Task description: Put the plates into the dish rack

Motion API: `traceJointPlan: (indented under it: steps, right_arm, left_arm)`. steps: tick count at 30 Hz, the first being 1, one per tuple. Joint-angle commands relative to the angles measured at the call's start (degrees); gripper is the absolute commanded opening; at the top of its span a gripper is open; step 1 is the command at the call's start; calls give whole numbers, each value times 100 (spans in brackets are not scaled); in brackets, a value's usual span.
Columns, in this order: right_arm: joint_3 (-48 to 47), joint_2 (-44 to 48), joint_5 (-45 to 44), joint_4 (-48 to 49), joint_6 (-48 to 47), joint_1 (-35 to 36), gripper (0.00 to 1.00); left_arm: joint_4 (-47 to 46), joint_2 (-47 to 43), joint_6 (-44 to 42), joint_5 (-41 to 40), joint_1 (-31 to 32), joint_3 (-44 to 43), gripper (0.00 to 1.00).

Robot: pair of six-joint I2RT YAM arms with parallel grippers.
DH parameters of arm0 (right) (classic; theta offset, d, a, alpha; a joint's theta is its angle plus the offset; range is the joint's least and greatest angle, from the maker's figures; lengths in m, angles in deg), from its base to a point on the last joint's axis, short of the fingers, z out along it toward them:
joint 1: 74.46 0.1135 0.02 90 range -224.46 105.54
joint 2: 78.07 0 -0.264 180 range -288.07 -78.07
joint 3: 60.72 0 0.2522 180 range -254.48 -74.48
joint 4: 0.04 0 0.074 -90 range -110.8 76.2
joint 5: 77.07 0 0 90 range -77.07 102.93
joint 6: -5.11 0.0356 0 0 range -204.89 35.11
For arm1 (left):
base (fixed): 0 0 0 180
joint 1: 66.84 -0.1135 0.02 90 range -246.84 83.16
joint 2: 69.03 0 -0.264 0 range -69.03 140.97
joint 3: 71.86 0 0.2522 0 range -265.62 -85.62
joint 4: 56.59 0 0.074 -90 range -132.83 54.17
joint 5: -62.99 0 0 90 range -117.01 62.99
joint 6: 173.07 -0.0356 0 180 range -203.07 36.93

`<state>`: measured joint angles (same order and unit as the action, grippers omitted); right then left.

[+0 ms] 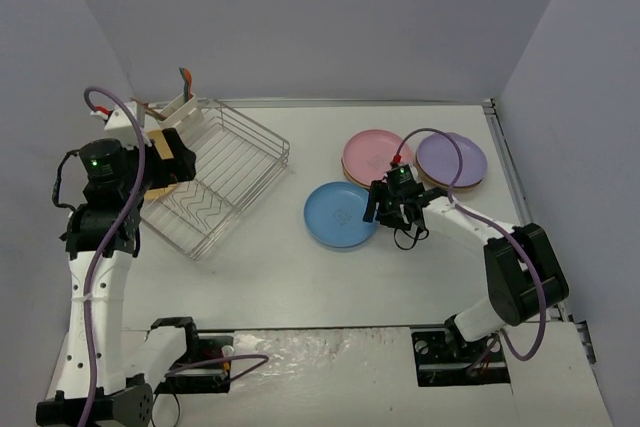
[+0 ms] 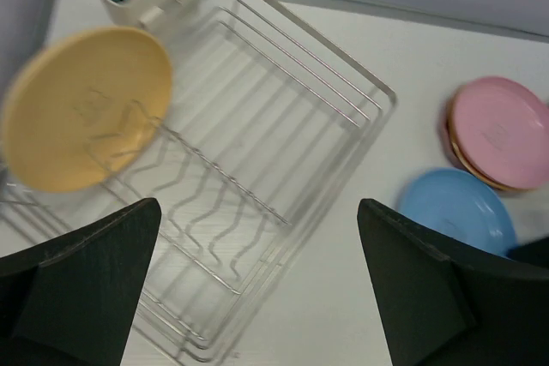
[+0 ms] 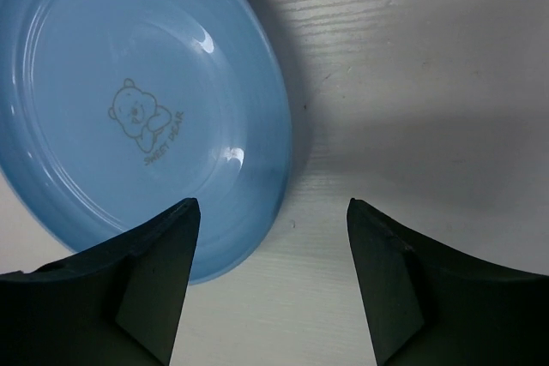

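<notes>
The silver wire dish rack (image 1: 222, 173) sits at the left. A yellow plate (image 2: 86, 107) leans inside it near the caddy, blurred. My left gripper (image 2: 257, 285) hovers above the rack's near side, open and holding nothing. A blue plate (image 3: 129, 100) with a bear print lies flat on the table (image 1: 280, 277), at mid-table in the top view (image 1: 338, 215). My right gripper (image 3: 270, 250) is low over the blue plate's right rim, open, with one finger (image 3: 154, 276) over the plate and the other over bare table. Behind it lie a pink plate (image 1: 372, 154) and a purple plate (image 1: 455, 157).
A white utensil caddy (image 1: 176, 105) holding sticks is clipped at the rack's far-left corner. The pink and purple plates each top a small stack. Grey walls close in the table at the back and both sides. A cable loops over the right arm (image 1: 470, 227).
</notes>
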<state>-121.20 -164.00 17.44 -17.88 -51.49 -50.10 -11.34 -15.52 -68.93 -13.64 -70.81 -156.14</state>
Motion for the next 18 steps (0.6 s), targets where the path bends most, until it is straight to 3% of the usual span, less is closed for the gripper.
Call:
traceJointPlan:
  steps: [1, 7, 14, 18]
  right_arm:
    - [-127, -244, -434, 678, 359, 163, 56]
    - [90, -403, -683, 1026, 483, 234, 32]
    - [532, -343, -984, 1160, 609, 236, 2]
    - [656, -469, -1004, 1311, 658, 236, 8]
  left_arm:
    - [-66, -354, 959, 603, 400, 421, 97]
    - [-428, -641, 1608, 605, 1049, 1108, 97]
    - [-658, -526, 1930, -16, 2200, 1410, 97]
    - [-823, -323, 2017, -372, 2773, 1492, 97]
